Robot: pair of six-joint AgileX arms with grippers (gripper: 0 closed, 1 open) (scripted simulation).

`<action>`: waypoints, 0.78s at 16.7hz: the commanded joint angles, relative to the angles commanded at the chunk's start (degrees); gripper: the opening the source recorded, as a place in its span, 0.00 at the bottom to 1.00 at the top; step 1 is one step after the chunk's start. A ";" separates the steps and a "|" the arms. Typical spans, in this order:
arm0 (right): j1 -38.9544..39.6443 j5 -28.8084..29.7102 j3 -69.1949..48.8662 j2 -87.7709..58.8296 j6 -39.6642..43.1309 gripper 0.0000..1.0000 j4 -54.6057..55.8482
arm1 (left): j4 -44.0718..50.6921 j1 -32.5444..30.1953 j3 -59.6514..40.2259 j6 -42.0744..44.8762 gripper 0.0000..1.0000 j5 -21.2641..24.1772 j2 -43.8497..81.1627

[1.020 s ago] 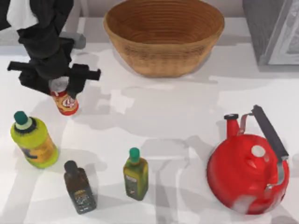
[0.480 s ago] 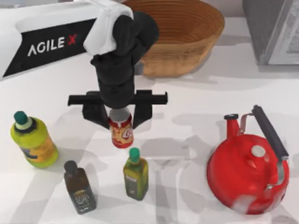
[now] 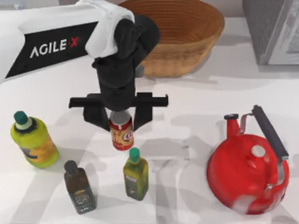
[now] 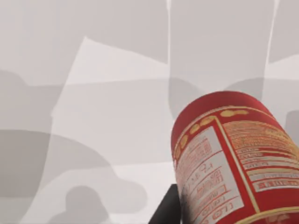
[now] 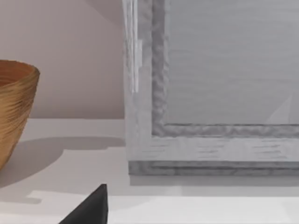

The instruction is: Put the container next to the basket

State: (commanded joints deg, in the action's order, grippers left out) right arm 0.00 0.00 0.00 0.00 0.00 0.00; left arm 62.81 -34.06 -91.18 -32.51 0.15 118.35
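The can had a silvery metal top and a smooth red side wrapped in a cream printed label, which looked slightly glossy in the left wrist view. The basket was woven wicker, tan and ribbed, with a rough matt look. The kettle shone glossy red with a matt black handle. The left gripper looked like matt black plastic. The table was smooth, pale and matt.
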 joint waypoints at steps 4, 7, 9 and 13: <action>0.00 0.00 0.00 0.00 0.00 1.00 0.00 | -0.50 -0.07 0.42 -0.05 0.00 0.00 0.17; 0.00 0.00 0.00 0.00 0.00 1.00 0.00 | -0.50 -0.07 0.42 -0.05 0.23 0.00 0.17; 0.00 0.00 0.00 0.00 0.00 1.00 0.00 | -0.50 -0.07 0.42 -0.05 0.38 0.00 0.17; 0.00 0.00 0.00 0.00 0.00 1.00 0.00 | -0.50 -0.07 0.42 -0.05 0.68 0.00 0.17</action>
State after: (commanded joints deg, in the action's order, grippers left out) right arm 0.00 0.00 0.00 0.00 0.00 0.00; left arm 62.31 -34.14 -90.76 -32.56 0.15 118.52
